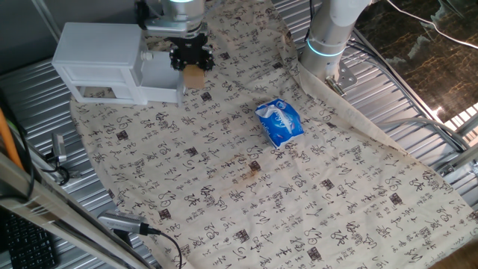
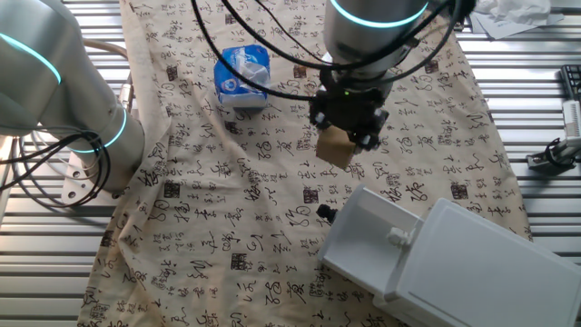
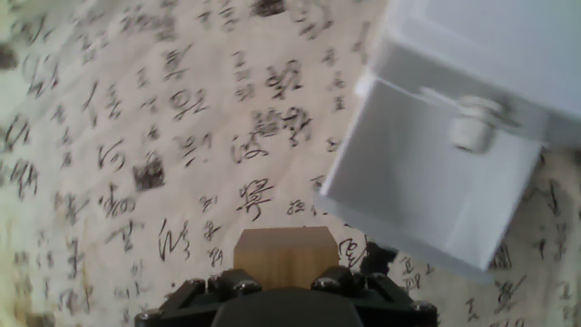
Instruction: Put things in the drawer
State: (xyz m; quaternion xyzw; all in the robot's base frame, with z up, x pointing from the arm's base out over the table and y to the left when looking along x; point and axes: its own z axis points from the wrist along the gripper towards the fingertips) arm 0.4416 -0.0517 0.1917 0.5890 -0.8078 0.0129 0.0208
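A light-tan wooden block [image 1: 195, 76] [image 2: 335, 145] [image 3: 284, 256] hangs above the cloth, with my gripper [image 1: 193, 66] [image 2: 348, 127] [image 3: 284, 277] shut on it. The white drawer [image 1: 159, 75] [image 2: 370, 238] [image 3: 427, 186] stands pulled out of its white cabinet [image 1: 98, 61] [image 2: 481, 268]. The block sits just beside the drawer's outer end, above the cloth rather than over the tray. In the hand view the drawer's front panel lies up and to the right of the block. A small dark knob [image 2: 323, 213] shows at the drawer's front.
A blue packet [image 1: 279, 122] [image 2: 243, 76] lies on the patterned cloth [image 1: 246, 194], away from the cabinet. The arm's base [image 1: 328, 37] [image 2: 54, 100] stands at the cloth's edge. Ribbed metal tabletop and cables surround the cloth.
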